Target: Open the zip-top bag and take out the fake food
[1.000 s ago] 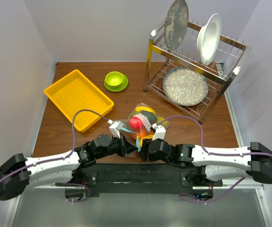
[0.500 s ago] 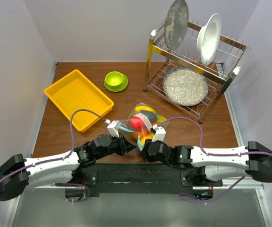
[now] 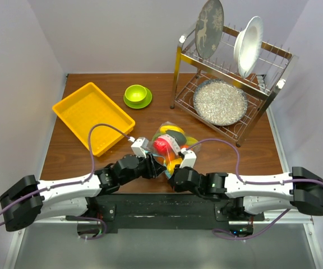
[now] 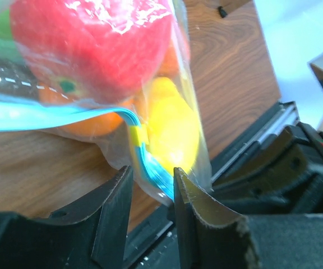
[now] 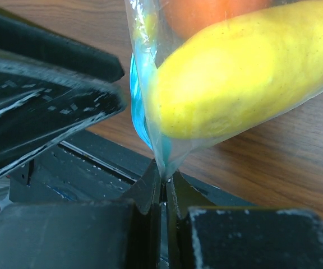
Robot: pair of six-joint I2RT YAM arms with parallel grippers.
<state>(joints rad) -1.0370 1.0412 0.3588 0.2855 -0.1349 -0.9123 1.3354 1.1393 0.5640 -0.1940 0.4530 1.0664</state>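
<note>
Clear crinkly zip-top bag (image 3: 170,147) looks sealed, glossy plastic fake food (image 4: 94,45) all inside; right gripper (image 5: 162,182) pinches bag's near corner, left gripper (image 4: 153,185) parted around bag's teal zip strip (image 4: 55,115).

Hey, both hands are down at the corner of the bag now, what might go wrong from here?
1. The right hand is shut on only a thin fold of the bag below the yellow fruit; a pull may slip it free or tear the film.
2. The left hand stands open around the blue zip strip; closing on both lips would likely keep the bag sealed.
3. The bag lies near the table edge; a hard tug might spill fruit off.
</note>
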